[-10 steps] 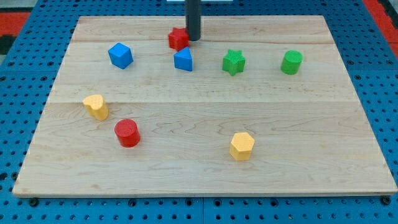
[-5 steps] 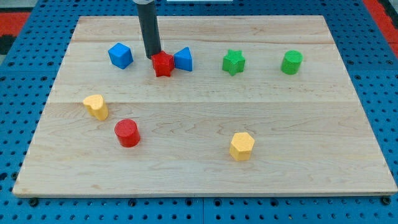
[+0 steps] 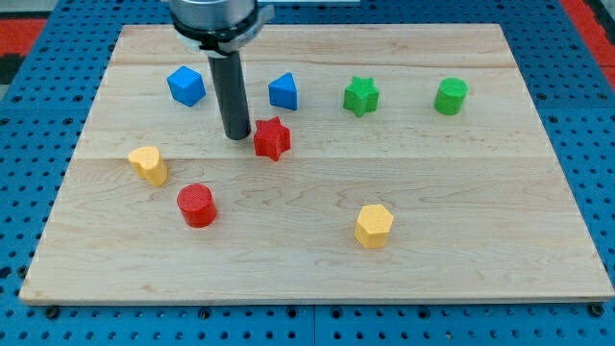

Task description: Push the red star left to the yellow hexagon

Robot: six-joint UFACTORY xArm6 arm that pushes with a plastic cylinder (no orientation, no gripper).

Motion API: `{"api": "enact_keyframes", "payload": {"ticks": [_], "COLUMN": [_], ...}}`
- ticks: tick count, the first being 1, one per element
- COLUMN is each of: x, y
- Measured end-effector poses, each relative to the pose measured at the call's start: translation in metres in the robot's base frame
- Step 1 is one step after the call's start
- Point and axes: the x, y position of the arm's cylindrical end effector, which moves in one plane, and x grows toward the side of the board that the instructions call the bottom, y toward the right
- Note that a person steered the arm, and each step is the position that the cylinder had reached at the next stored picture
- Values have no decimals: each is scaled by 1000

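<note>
board (image 3: 480, 192) | red star (image 3: 272, 138), red cylinder (image 3: 196, 205) | yellow hexagon (image 3: 374, 226), yellow block (image 3: 148, 164) | two blue blocks (image 3: 186, 86) | green star (image 3: 361, 96), green cylinder (image 3: 450, 96)

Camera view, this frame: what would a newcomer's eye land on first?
The dark rod coming down from the view's top, with my tip resting just left of the red star near the board's middle. Next, the yellow hexagon sits apart toward the view's bottom right, while a red cylinder and a yellow block lie at the left.

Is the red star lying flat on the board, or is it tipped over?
Flat: the red star shows its whole star-shaped top face, resting on the board beside my tip.
</note>
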Motion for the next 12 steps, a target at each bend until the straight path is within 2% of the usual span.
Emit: {"api": "enact_keyframes", "payload": {"ticks": [1,2,3,4,5,6,7,8,10,11,12], "x": [-5,10,69,59,63,110,127,103,134,93,97], "y": [41,83,105,113,149,136,114,115,65,60,-2]}}
